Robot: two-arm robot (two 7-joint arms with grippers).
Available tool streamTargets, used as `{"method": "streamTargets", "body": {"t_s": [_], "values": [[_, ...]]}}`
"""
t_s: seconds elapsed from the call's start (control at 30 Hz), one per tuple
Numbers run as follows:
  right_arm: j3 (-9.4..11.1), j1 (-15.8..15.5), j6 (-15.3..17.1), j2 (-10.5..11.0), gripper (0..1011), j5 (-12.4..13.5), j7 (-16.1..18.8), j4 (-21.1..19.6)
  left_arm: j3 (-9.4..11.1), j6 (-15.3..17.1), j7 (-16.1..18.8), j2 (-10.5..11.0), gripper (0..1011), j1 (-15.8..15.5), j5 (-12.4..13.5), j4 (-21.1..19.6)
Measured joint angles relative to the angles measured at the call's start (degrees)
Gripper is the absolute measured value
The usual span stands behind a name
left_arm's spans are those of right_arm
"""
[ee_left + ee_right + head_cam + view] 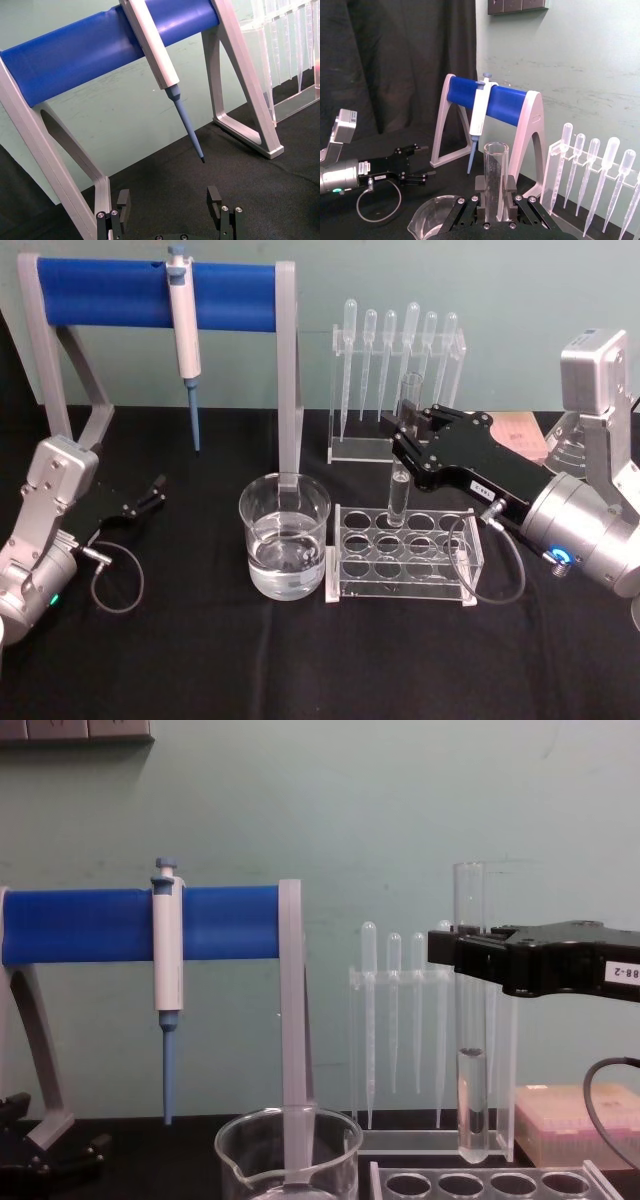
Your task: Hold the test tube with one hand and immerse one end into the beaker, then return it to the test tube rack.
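Upright test tube (399, 495) hangs just beside water-filled beaker (285, 535).

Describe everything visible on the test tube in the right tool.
The clear glass, round-bottomed test tube stands upright with its open end up, clamped near its upper part by the black right tool. Its lower part appears to hold clear liquid. The rounded bottom hangs just over a back-row hole of the clear plastic tube rack, apparently not touching it. The wide glass beaker of water sits apart, to its left.

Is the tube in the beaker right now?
No, the right gripper holds the tube upright over the rack, beside the beaker.
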Motion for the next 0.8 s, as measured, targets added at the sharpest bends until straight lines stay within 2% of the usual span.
{"method": "streamTargets", "body": {"t_s": [0.8], "values": [[0.0,0.0,-0.01,0.0,225,0.0,0.0,0.0,0.0,0.0,0.0,0.0,1000,0.0,0.0,0.0]]}}
